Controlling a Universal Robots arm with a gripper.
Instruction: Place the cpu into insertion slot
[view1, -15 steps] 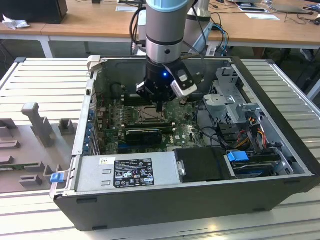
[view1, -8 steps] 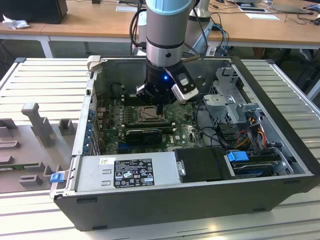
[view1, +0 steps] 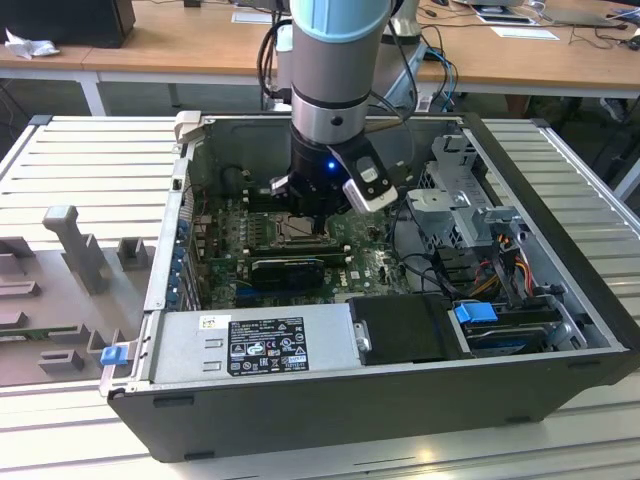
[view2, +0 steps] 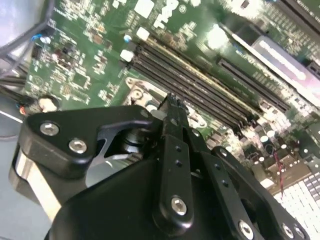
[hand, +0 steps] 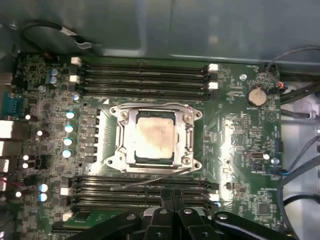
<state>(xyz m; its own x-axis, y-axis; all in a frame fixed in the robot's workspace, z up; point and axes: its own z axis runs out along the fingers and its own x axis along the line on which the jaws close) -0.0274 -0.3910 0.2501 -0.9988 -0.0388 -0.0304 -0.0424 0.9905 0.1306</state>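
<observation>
The cpu (hand: 156, 136), a pale silver square chip, lies flat inside the insertion slot (hand: 122, 150), with the shiny metal frame around its edges. A thin lever (hand: 150, 181) runs along one side of the frame. In the first wrist view my gripper (hand: 171, 194) hovers beside the socket over the memory slots, its black fingers pressed together with nothing between them. The second wrist view shows the same shut fingers (view2: 173, 130) ending just above the board. In the exterior view the gripper (view1: 314, 214) hangs inside the open computer case, right over the socket (view1: 297, 232).
Long black memory slots (hand: 142, 75) flank the socket on two sides. A black expansion card (view1: 288, 268) and the grey power-supply box (view1: 255, 345) sit nearer the case front. A drive cage (view1: 460, 185) and cables (view1: 500, 260) crowd the exterior view's right.
</observation>
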